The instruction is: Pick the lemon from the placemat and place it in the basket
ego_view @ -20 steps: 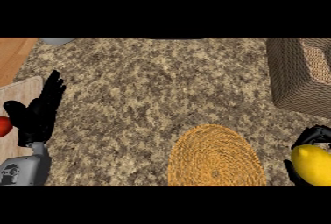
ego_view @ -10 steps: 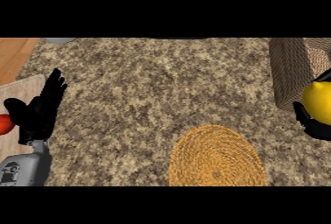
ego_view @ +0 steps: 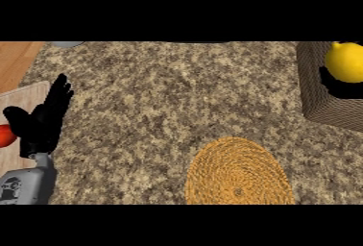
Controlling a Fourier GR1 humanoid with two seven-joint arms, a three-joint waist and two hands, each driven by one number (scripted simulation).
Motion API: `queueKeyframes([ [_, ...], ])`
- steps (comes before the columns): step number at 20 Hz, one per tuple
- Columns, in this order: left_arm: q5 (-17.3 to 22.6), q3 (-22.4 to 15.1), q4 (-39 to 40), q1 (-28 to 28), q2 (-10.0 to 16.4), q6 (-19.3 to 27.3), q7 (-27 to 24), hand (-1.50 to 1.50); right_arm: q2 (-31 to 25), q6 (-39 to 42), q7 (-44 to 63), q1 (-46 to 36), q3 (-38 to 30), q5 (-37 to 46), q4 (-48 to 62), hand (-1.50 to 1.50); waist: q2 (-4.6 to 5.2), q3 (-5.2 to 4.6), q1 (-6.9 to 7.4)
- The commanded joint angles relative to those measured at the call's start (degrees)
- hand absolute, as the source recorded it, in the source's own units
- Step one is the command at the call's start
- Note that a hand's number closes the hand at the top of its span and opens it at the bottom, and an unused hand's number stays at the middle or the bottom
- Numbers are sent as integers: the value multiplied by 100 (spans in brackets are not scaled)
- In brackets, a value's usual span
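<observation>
Lemon (ego_view: pixel 345 61) now up over basket (ego_view: pixel 332 113), right hand (ego_view: pixel 340 90) curled beneath it

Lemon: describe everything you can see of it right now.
The lemon is bright yellow, smooth and oval, with a small nub at its top end. It shows at the view's right edge, inside the outline of the brown woven basket, well away from the round straw placemat. A black shape lies directly beneath it; that is the robot's right hand.
</observation>
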Motion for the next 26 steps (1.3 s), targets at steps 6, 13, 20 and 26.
queueKeyframes([
  [6, 57, 35, -269, 134, 54, -122, 134, 0, -210, -170, -892, -1069, 13, 785, 2519, 150, 20, 5, 81],
  [13, -200, -167, 53, -66, -215, 99, 7, 0, -318, -407, -1783, -1689, -100, 1162, 4271, 150, 16, 4, 27],
  [20, -157, -58, 10, 72, -171, 57, -171, 0, -791, 127, -2842, -1989, -465, 1002, 5737, 150, 35, 7, 59],
  [26, -74, -17, 87, -239, -46, -61, 22, 0, -1500, -944, -3827, -1991, 769, 2620, 5180, 150, 71, 0, 135],
])
